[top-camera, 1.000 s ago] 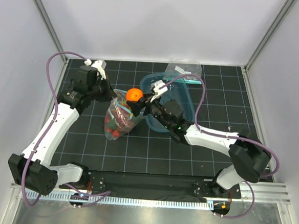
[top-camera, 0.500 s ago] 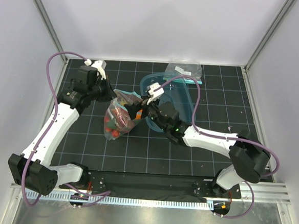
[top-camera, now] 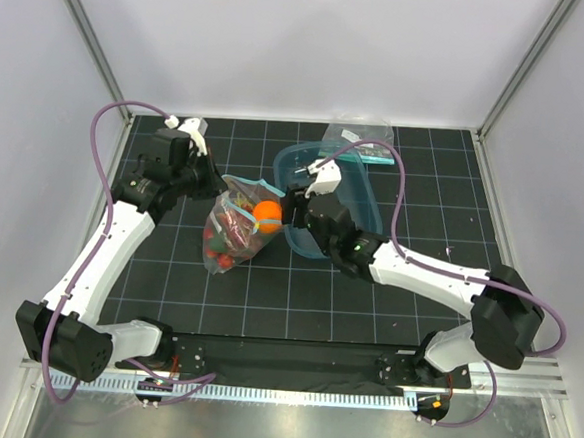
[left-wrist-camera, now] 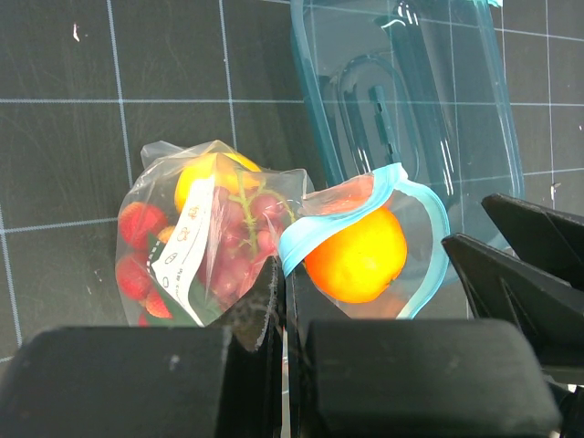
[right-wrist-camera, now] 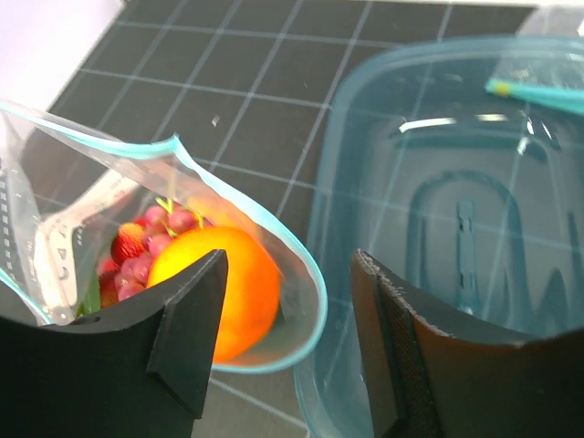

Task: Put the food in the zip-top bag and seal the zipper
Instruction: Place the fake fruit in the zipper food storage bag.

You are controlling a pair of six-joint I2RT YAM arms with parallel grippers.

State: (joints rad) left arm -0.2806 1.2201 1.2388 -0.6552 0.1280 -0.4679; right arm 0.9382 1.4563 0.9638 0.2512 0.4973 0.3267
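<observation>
Mid-frame, orange [top-camera: 266,211] sitting in bag [top-camera: 229,237] mouth; my left gripper [left-wrist-camera: 283,283] pinching bag rim, my right gripper [right-wrist-camera: 287,265] gaping, holding nothing.

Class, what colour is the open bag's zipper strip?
Teal-blue zipper on the zip-top bag; clearest in the left wrist view.

The left arm [top-camera: 97,258] and right arm [top-camera: 423,276] are built of smooth white links joined by bulky black joint housings. A purple cable [top-camera: 96,130] loops along each. The left fingers [left-wrist-camera: 128,383] are matte black blocks, and the right fingers [right-wrist-camera: 187,333] are black angular wedges. There may be a tiny green light near the right wrist.
</observation>
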